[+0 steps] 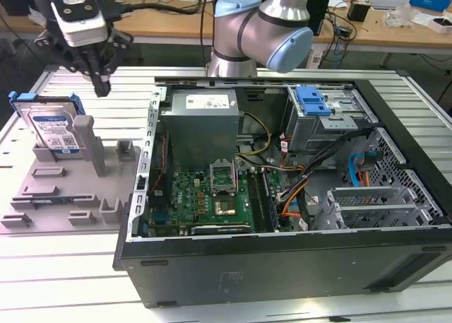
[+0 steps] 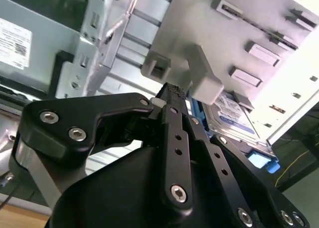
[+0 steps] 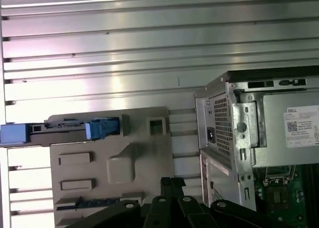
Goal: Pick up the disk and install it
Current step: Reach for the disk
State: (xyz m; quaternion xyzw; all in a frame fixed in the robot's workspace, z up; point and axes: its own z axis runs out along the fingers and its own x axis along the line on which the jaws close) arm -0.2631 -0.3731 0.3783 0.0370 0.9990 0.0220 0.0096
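Note:
The disk (image 1: 53,128) is a silver drive with a white-and-blue label in a blue bracket. It stands tilted in the grey holder (image 1: 63,189) on the exterior view's left. My gripper (image 1: 103,90) hangs above the holder, up and to the right of the disk, not touching it. Its fingers are shut with nothing between them. In the second wrist view the shut fingertips (image 2: 172,92) point at a grey post of the holder (image 2: 199,33), with the disk (image 2: 234,113) just beyond. The first wrist view shows the disk (image 3: 65,130) edge-on and the gripper (image 3: 172,182) over the holder (image 3: 109,158).
An open computer case (image 1: 282,266) lies on the ribbed metal table (image 1: 63,266) to the exterior view's right of the holder. Inside are a motherboard (image 1: 212,196), a power supply (image 1: 201,121) and a drive cage with a blue latch (image 1: 313,100). The arm's base (image 1: 240,33) stands behind the case.

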